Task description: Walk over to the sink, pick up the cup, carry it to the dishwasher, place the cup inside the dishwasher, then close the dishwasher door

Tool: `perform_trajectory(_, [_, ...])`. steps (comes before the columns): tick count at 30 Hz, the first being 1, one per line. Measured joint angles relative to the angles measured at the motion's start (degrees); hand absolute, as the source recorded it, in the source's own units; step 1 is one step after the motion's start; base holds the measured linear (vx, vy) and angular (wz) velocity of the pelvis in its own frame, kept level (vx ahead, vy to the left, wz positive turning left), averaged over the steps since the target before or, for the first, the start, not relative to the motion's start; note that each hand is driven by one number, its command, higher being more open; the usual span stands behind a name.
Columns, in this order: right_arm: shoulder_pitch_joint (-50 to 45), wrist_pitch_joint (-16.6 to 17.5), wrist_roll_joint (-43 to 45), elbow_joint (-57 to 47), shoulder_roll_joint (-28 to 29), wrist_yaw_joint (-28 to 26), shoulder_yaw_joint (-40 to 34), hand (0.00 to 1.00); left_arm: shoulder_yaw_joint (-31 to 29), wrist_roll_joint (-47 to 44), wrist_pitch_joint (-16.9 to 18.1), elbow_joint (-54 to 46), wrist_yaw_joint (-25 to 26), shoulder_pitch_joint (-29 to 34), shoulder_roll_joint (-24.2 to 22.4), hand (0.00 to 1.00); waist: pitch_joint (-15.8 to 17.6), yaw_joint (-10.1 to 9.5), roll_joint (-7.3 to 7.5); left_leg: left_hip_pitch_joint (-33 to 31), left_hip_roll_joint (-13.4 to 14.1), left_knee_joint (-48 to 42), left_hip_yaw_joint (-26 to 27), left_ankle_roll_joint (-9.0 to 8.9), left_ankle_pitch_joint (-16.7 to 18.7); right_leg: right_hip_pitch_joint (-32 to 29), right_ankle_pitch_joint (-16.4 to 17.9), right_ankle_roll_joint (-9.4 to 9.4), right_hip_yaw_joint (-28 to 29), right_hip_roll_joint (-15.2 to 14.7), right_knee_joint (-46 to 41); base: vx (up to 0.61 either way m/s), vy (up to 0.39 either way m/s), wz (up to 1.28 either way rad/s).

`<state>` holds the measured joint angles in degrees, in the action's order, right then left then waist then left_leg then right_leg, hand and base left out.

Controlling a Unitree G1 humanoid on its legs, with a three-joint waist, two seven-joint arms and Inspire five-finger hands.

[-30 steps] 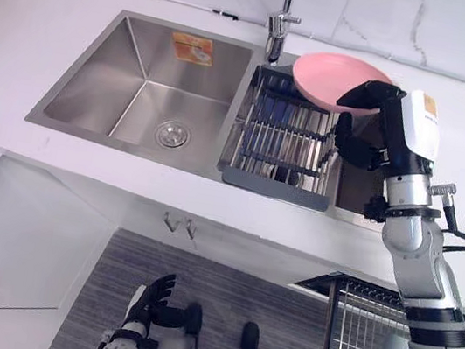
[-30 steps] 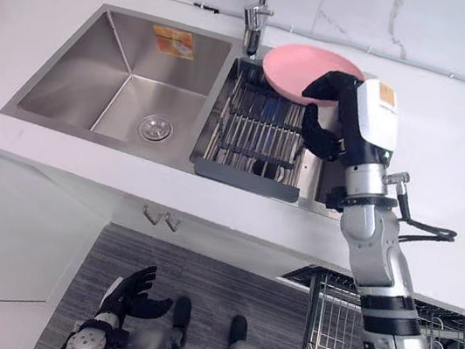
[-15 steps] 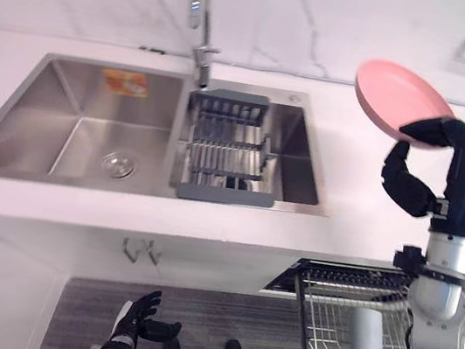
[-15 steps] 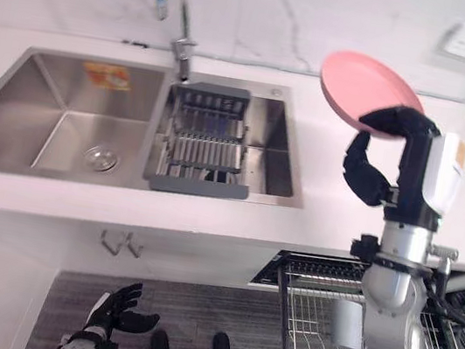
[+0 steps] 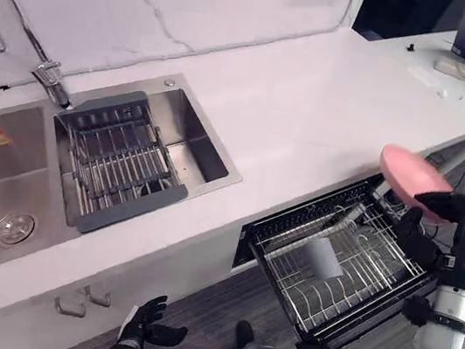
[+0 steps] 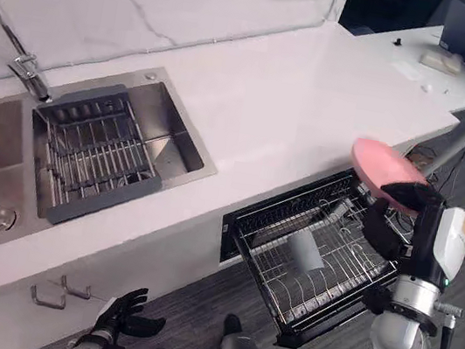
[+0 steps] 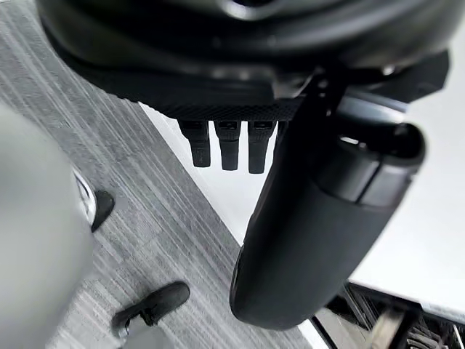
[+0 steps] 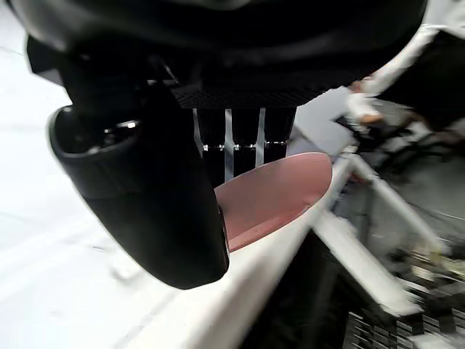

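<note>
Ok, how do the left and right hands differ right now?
The right hand is raised by the dishwasher rack; the left hand hangs beside the body. The right hand is curled on the pink plate; the left hand is relaxed and empty. Both are dark.

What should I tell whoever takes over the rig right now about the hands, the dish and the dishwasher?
Right hand: fingers and thumb shut on the pink plate, held over the far corner of the pulled-out dishwasher rack.
Left hand: open, holding nothing, beside the body.
A pale cup already lies in the rack.
Done: the plate is out of the sink and at the dishwasher.
Left: set it in the rack, let go, close the dishwasher.
Note: the task says cup, but the hand holds a plate.
</note>
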<state>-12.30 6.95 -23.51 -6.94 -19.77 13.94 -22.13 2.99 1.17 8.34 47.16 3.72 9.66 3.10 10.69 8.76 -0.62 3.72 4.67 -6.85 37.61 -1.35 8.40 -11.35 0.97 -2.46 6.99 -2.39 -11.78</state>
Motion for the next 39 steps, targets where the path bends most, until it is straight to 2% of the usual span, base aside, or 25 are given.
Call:
perform_trajectory(5, [1.27, -0.65, 2.26, 3.18, -1.02, -1.24, 0.54, 0.30, 1.42, 0.00, 0.26, -0.34, -0.08, -1.40, -0.50, 0.90, 3.59, -0.16, -2.75, -1.92, 0.34, -1.47, 2.60, 0.36, 0.59, -3.42, 0.10, -0.14, 1.05, 0.12, -1.75, 0.02, 0.006, -0.24])
perform_trajectory(11, [5.71, -0.69, 6.81, 5.93, -2.60, -2.67, 6.35, 0.30, 3.17, -0.10, 0.65, -2.18, 0.04, -4.35, 0.25, 0.90, 7.78, -1.05, -3.38, -5.42, 2.36, -6.06, 5.77, 0.23, 2.83, -8.28, -0.24, 0.19, -1.48, -0.63, -4.24, 0.02, 0.000, -0.27])
perform_trajectory(12, [7.23, -0.71, 8.53, 7.65, -2.96, -2.77, 7.88, 0.30, 4.00, -0.10, 0.82, -2.64, 0.00, -5.36, 0.11, 0.90, 8.15, -1.23, -3.80, -6.56, 2.90, -7.03, 5.74, 0.14, 3.34, -8.98, -0.73, -0.32, -1.82, -0.58, -4.30, 0.03, 0.000, -0.06])
perform_trajectory(20, [15.91, -0.81, 11.13, 14.10, -3.76, -3.51, 14.03, 0.30, 5.31, -1.28, 2.07, -4.82, 0.12, -10.05, 0.30, 0.90, 12.81, -3.37, -4.89, -10.01, 3.86, -9.53, 7.06, 0.43, 3.62, -11.93, -1.19, -0.50, -2.16, -1.04, -5.50, 0.02, 0.006, 0.05])
perform_trajectory(21, [16.31, -0.82, 11.14, 14.57, -3.74, -3.53, 14.68, 0.90, 5.32, -1.29, 2.07, -5.07, 0.15, -10.15, 0.32, 0.90, 13.26, -3.40, -4.83, -10.53, 3.98, -9.79, 7.06, 0.55, 3.70, -12.27, -1.19, -0.50, -2.33, -1.12, -5.54, -0.01, -0.001, 0.13])
perform_trajectory(27, [18.87, -2.11, 12.31, 19.34, -3.37, -3.33, 14.88, 0.90, 5.34, -1.30, 2.04, -5.14, 0.20, -11.06, 0.28, 0.90, 14.06, -4.08, -4.81, -12.05, 4.08, -10.61, 7.01, 0.87, 3.92, -13.87, -1.20, -0.51, -2.39, -1.40, -6.45, 0.00, 0.000, 0.01])
perform_trajectory(32, [19.00, -2.35, 12.09, 19.00, -2.47, -2.53, 14.86, 0.90, 5.32, -1.29, 2.08, -6.32, 0.45, -11.20, 0.21, 0.90, 14.06, -5.03, -4.80, -12.18, 4.15, -10.98, 6.66, 0.90, 3.94, -13.83, -1.23, -0.47, -2.65, -1.56, -6.74, -0.01, -0.010, 0.03])
perform_trajectory(34, [18.66, -2.52, 12.05, 17.39, -2.38, -2.26, 14.66, 0.90, 5.32, -1.29, 2.06, -6.30, 0.89, -11.20, 0.20, 0.90, 14.08, -5.05, -4.77, -12.27, 4.15, -11.11, 6.44, 0.95, 3.97, -13.76, -1.29, -0.50, -2.79, -1.66, -6.74, -0.01, -0.009, 0.05])
perform_trajectory(39, [13.52, -2.71, 11.52, 6.10, 0.79, -0.44, 10.28, 0.90, 4.98, -1.26, 1.92, -6.29, 1.18, -11.22, -0.03, 0.90, 14.31, -5.05, -4.40, -11.63, 4.60, -11.70, 5.59, 1.04, 4.04, -12.36, -1.29, -0.50, -3.63, -1.62, -6.62, 0.02, -0.018, 0.06])
